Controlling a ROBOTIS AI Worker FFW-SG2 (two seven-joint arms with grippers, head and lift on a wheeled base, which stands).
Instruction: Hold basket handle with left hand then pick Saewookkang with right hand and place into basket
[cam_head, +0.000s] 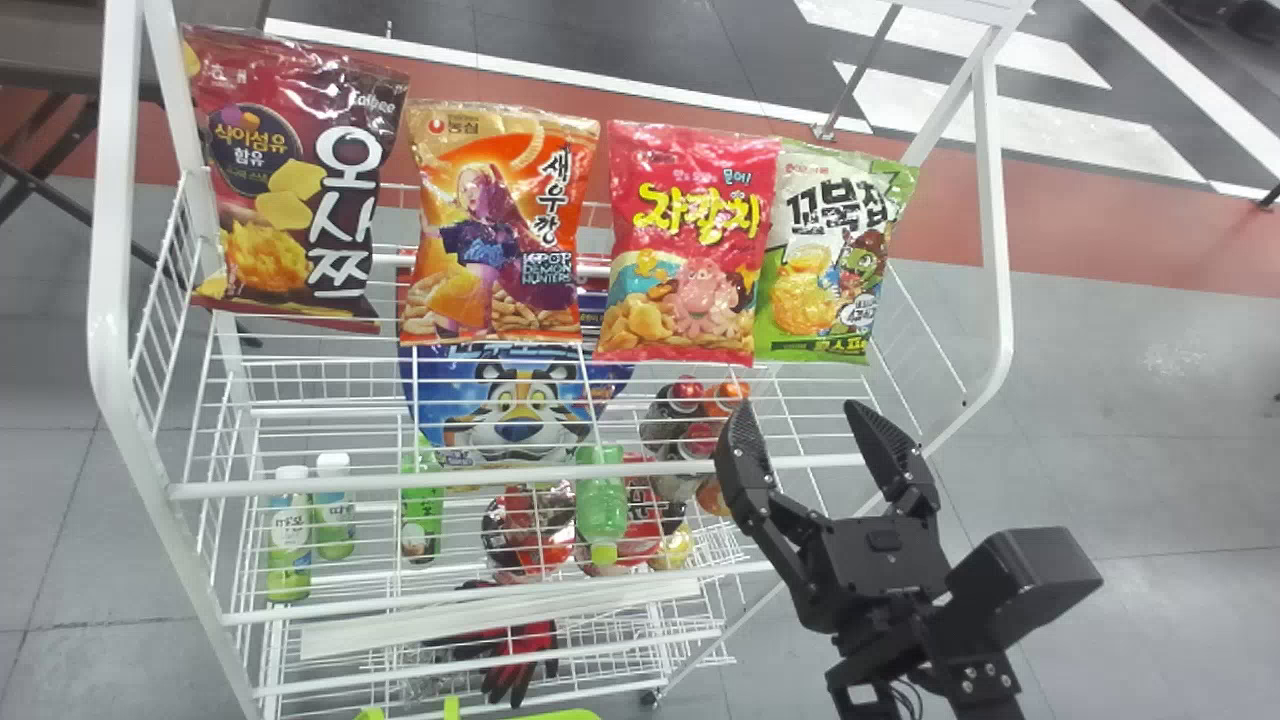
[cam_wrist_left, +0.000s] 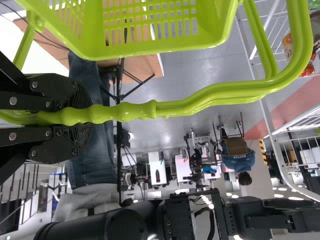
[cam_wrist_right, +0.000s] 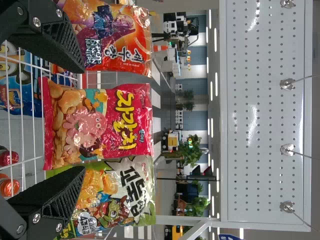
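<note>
The Saewookkang (cam_head: 490, 220) stands on the white rack (cam_head: 120, 220), between a dark red bag (cam_head: 290, 180) and a pink one (cam_head: 690, 240). Over by the rack's right side, the robot's right hand (cam_head: 798, 410) hangs released, fingers spread and empty. Its left hand (cam_wrist_left: 84, 119) is clenched round the green basket's (cam_wrist_left: 165, 46) handle (cam_wrist_left: 200, 100).

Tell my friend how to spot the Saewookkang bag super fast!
Find the white wire rack, then look at the row of four snack bags along its top. Saewookkang is second from the left in the head view, between the dark red bag and the pink bag. It's the only mostly orange one, with a purple-haired cartoon figure on it.
</note>
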